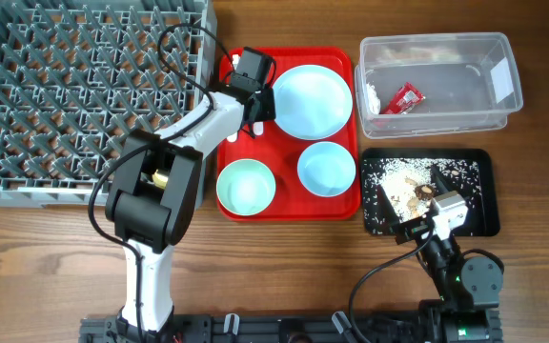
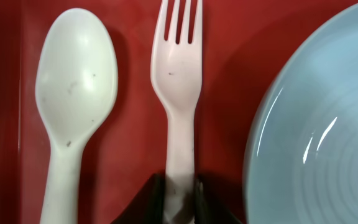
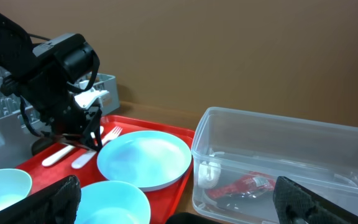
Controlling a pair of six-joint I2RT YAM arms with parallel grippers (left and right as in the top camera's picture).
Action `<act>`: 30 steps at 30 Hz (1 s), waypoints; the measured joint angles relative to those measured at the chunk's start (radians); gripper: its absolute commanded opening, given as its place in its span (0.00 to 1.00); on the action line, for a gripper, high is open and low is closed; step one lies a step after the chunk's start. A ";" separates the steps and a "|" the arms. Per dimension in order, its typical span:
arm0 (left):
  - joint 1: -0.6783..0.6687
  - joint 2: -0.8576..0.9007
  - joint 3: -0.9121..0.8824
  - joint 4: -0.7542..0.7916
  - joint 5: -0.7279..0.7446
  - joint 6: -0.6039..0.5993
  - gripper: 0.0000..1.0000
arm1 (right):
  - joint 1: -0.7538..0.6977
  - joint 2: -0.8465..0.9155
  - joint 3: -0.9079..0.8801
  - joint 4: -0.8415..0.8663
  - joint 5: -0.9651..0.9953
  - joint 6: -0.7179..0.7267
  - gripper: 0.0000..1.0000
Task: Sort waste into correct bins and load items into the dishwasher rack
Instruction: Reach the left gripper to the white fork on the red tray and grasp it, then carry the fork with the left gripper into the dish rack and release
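My left gripper (image 1: pixel 255 95) is low over the red tray (image 1: pixel 289 152), shut on the handle of the white fork (image 2: pixel 176 81). The white spoon (image 2: pixel 76 81) lies beside it on the left, and the pale blue plate (image 1: pixel 311 100) is on the right. Two blue-green bowls (image 1: pixel 246 186) (image 1: pixel 327 169) sit at the tray's front. The red wrapper (image 1: pixel 406 97) lies in the clear tub (image 1: pixel 508 67). Beige crumbs (image 1: pixel 394 176) lie in the black tray (image 1: pixel 484 205). My right gripper (image 1: pixel 416 191) is open and empty above that tray. The yellow cup is partly in view in the grey rack.
The grey dishwasher rack (image 1: pixel 84 86) fills the back left, touching the red tray's left side. A small white object (image 1: pixel 372 95) lies in the clear tub's left end. The left arm's cable loops over the rack's right edge.
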 measured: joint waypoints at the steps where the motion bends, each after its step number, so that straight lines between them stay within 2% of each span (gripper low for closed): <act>1: 0.000 0.000 0.000 0.002 0.003 0.002 0.05 | 0.000 0.000 0.000 0.000 0.000 0.000 1.00; 6: -0.001 -0.008 0.012 -0.024 0.008 0.003 0.07 | 0.000 0.000 0.000 0.000 0.000 0.000 1.00; 10: -0.001 -0.035 0.003 -0.078 0.008 0.003 0.04 | 0.000 0.000 0.000 0.000 0.000 0.000 1.00; 18: 0.002 -0.233 -0.006 -0.175 -0.002 0.016 0.04 | 0.000 0.000 0.000 0.000 0.000 0.000 1.00; 24: 0.029 -0.430 -0.006 -0.306 -0.208 0.098 0.04 | 0.000 0.000 0.000 0.000 0.000 0.000 1.00; 30: 0.119 -0.422 -0.006 -0.342 -0.342 0.207 0.04 | 0.000 0.000 0.000 0.000 0.000 0.000 1.00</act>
